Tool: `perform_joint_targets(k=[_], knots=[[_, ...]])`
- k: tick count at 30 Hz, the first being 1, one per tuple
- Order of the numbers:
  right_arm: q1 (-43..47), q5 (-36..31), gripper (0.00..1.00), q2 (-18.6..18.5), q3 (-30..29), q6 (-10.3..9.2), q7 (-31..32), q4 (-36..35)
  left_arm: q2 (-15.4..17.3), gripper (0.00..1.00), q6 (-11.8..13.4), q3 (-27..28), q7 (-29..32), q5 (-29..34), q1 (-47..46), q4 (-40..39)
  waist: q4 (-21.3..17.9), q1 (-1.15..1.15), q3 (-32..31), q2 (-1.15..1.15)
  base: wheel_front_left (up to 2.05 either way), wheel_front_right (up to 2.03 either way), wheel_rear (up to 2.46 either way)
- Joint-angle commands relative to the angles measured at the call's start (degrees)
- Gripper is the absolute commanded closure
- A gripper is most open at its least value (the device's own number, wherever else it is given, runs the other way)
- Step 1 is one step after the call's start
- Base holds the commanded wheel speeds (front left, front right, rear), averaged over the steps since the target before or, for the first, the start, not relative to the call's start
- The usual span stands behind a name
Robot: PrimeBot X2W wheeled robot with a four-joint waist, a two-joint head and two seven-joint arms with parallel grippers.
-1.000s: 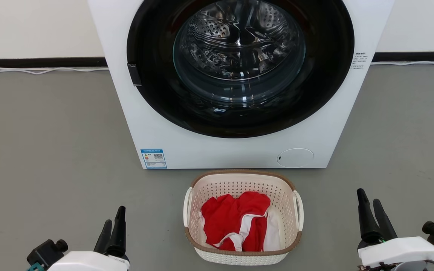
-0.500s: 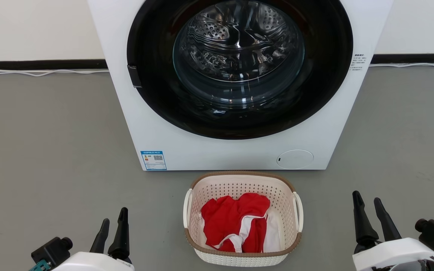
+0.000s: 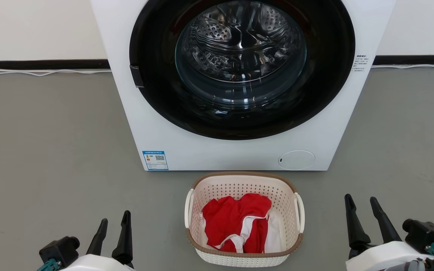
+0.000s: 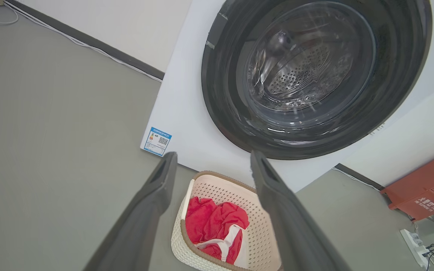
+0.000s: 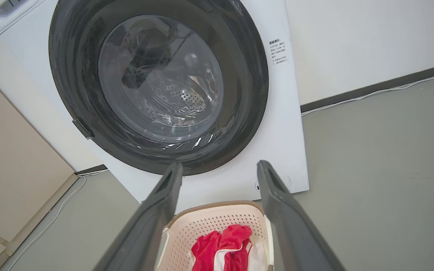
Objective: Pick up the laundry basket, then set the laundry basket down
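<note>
The laundry basket (image 3: 244, 186), cream-white and perforated with a brown rim and white side handles, stands on the grey floor just in front of the washer. A red and white garment (image 3: 236, 222) lies inside it. My left gripper (image 3: 114, 221) is open, low at the basket's left and well apart from it. Open as well, my right gripper (image 3: 361, 202) sits at the basket's right, clear of the handle. The basket (image 4: 217, 188) shows between the open left fingers in the left wrist view, and the basket (image 5: 217, 220) lies below the open right fingers in the right wrist view.
A white front-loading washer (image 3: 217, 150) with a closed dark round door stands right behind the basket. Cables (image 3: 32, 70) run along the wall's dark skirting. A red crate (image 4: 424, 186) and a power strip (image 4: 414, 242) lie right of the washer.
Both grippers' fingers have stayed open. The left gripper has shifted slightly right and the right gripper slightly left. The basket has stayed put.
</note>
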Motion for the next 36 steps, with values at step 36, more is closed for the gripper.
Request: perform_joint_targets(k=[36], knots=[[-0.2, -28.5, 0.0, -0.2, -0.7, 0.43, -6.8, -0.5, 0.8, 0.0, 0.6, 2.6, -6.7, 24.6, -1.6, 0.4, -0.3, 0.0, 0.4, 0.0, 0.0, 0.0, 0.0]])
